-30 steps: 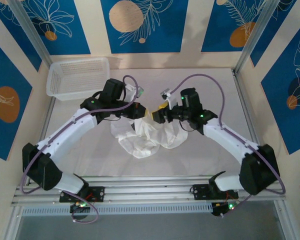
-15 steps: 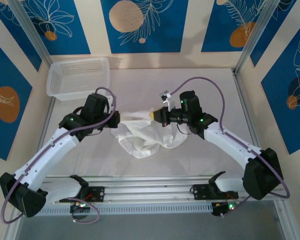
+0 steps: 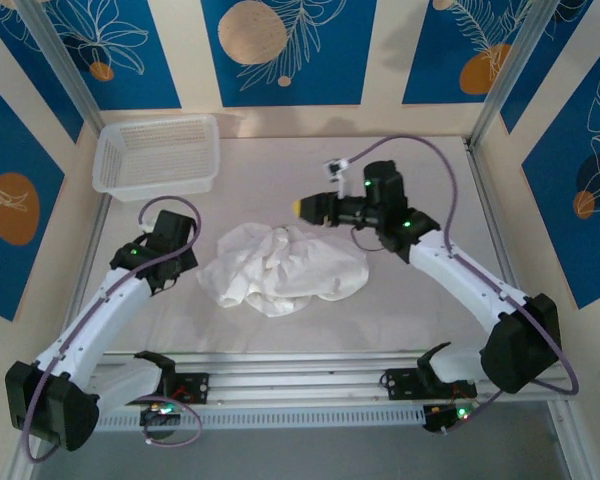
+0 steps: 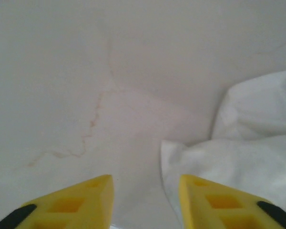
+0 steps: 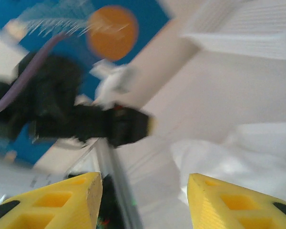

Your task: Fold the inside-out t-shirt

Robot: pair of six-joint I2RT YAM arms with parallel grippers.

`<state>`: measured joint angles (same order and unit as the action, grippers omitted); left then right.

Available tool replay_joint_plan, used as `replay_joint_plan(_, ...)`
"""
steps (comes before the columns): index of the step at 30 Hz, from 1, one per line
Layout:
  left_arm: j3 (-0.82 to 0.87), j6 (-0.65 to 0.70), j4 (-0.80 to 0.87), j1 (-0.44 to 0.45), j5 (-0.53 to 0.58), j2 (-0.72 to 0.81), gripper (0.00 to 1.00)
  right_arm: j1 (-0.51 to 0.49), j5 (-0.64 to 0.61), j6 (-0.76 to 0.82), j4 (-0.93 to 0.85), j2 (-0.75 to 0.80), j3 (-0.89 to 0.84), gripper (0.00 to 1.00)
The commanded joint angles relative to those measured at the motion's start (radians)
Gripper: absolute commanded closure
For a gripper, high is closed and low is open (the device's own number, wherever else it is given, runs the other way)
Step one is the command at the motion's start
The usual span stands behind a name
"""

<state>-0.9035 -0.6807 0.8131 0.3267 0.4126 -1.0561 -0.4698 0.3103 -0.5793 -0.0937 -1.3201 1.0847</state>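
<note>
**Top external view: t-shirt let go, both pincers empty**

The left pincer (image 4: 145, 183) stands open with nothing in it, just beside the edge of the t-shirt (image 3: 285, 268). The right pincer (image 3: 300, 208) is also open and empty, near the cloth's far edge. The white t-shirt lies in a wrinkled heap at mid-counter (image 3: 280, 170). The left arm is bent low to the left, and the right arm reaches in from the right. Half a second ago the cloth was stretched between both pincers.

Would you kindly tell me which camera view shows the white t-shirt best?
The top external view: the whole t-shirt lies crumpled on the table, unobstructed. The left wrist view catches one edge; the right wrist view, a blurred part.
</note>
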Motion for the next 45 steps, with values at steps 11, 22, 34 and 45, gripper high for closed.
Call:
replay_joint_plan(11,-0.508,0.265,-0.093,0.289,-0.4,-0.548,0.25,0.147,-0.078,-0.051,-0.283,-0.132,-0.142,0.36)
replay_joint_plan(22,-0.696,0.301,-0.036,0.281,-0.486,-0.883,0.8,0.108,0.015,0.03,-0.314,-0.263,-0.065,0.89)
replay_joint_plan(34,-0.917,0.377,-0.179,0.184,-0.623,-0.468,1.0,0.142,-0.201,0.146,-0.075,0.15,0.029,1.0)
replay_joint_plan(45,-0.172,0.241,-0.106,0.16,0.01,0.08,0.82,-0.134,0.227,0.421,0.025,0.422,-0.447,0.93)
